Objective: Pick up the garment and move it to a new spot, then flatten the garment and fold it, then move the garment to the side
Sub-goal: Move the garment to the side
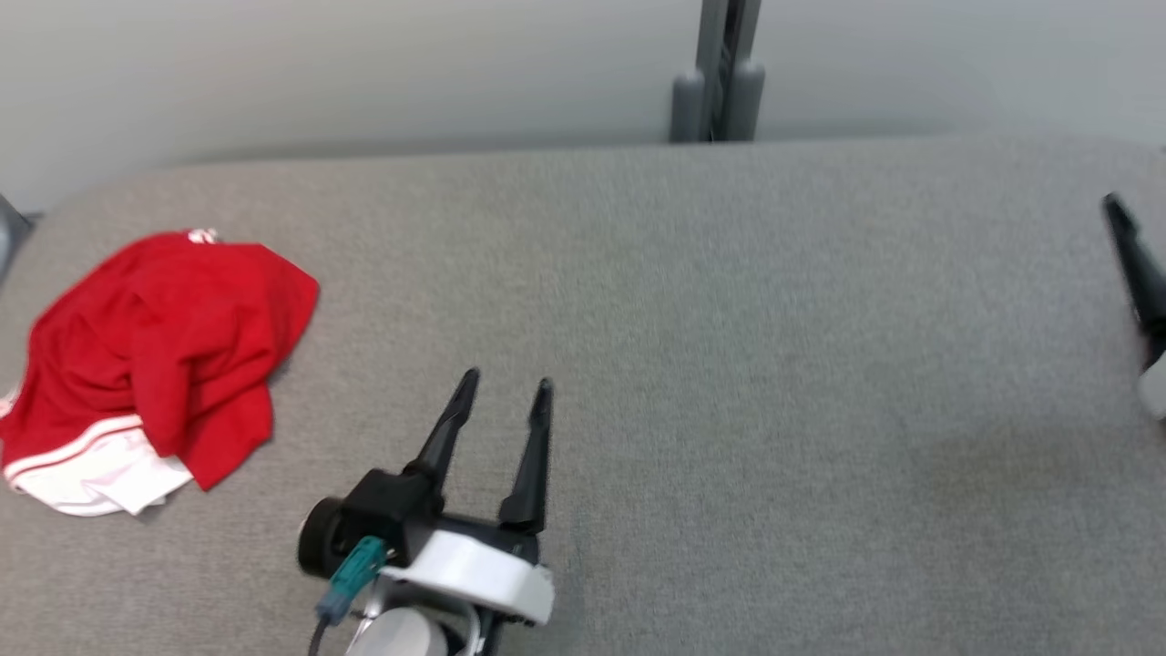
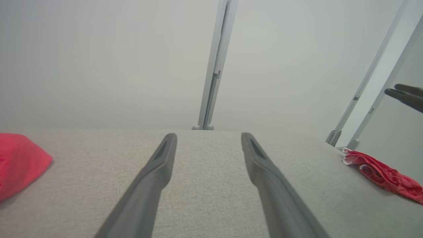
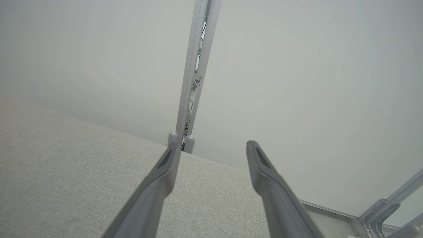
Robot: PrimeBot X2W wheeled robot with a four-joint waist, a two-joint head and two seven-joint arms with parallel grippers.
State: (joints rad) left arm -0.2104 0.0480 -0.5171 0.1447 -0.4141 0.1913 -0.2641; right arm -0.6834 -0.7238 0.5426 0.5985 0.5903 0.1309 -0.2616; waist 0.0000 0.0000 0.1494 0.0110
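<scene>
While the red garment (image 1: 155,355) lies crumpled in a heap at the left end of the grey fabric-covered surface (image 1: 729,364), with a white panel edged in red stripes showing at its near side, neither claw touches it. The left claw (image 1: 506,379) is over bare fabric near the garment, to its right, its two dark fingers spread wide with nothing between them. The right claw (image 3: 213,146) is well apart at the surface's right side, likewise spread wide and empty, its fingers pointing toward the far edge, where a grey upright post (image 1: 720,82) stands against the pale wall. In the left wrist view a second, patterned red cloth (image 2: 383,173) lies near the right edge of the surface.
</scene>
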